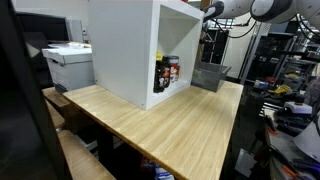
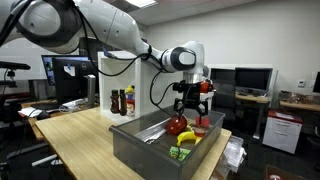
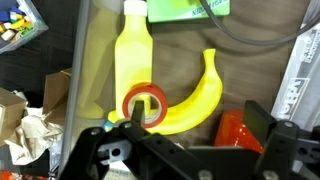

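Poised over a grey bin point(image 2: 140, 145), the hand point(image 2: 192, 108) hangs with its fingers pointing down and spread as wide as they go. It holds nothing and touches nothing.

In the wrist view the hand point(image 3: 195, 150) comes in from the bottom edge, one dark finger point(image 3: 110, 150) at the left and the other at the right. A yellow bottle point(image 3: 133, 55) lies flat on the bin floor at about 11 o'clock from the hand, a red ring point(image 3: 145, 103) nearest the fingers and its body running away toward 12 o'clock. A banana point(image 3: 195, 100) curves under the ring, touching it, and sweeps up toward 1 o'clock. A red thing point(image 3: 240, 135) sits at 3 o'clock, close to the right finger; what it is cannot be told. A green packet point(image 3: 185, 8) lies at 12 o'clock beyond the bottle's far end.

The bottle looks like smooth, glossy plastic, slope-shouldered with a round ribbed cap. The banana is plain yellow and crescent-shaped. The bin is a straight-walled rectangular tub with a dull floor.

In an exterior view the bin point(image 1: 208, 75) stands at the far end of a pale wooden table point(image 1: 170, 120), beside a white open-fronted cabinet point(image 1: 125, 50) holding dark bottles point(image 1: 167, 73).
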{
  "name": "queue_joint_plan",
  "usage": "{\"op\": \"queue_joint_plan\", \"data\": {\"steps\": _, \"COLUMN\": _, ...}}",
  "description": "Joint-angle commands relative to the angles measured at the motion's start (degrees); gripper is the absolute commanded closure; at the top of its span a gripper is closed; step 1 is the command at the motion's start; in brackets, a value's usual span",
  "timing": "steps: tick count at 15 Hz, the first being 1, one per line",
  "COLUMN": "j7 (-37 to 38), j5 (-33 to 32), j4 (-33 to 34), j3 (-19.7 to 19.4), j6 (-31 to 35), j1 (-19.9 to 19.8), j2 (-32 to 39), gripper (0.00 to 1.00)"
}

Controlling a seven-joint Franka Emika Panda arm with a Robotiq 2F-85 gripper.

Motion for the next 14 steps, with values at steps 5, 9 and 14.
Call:
{"op": "queue_joint_plan", "data": {"steps": 5, "j7": -1.3, "j5": 1.3, "j4": 0.7, "j3": 1.7, "j6": 0.7, "j1": -1.5, "j2": 1.7, "gripper": 0.0}}
{"op": "queue_joint_plan", "data": {"steps": 9, "j7": -1.2, "j5": 1.1, "j4": 0.8, "j3": 1.9, "j6": 0.8, "j1": -1.6, "j2": 2.3, "gripper": 0.0}}
{"op": "queue_joint_plan", "data": {"steps": 14, "j7": -1.3, "j5": 0.8, "j4": 1.1, "j3": 1.9, "j6": 0.8, "j1": -1.5, "j2": 2.7, "gripper": 0.0}}
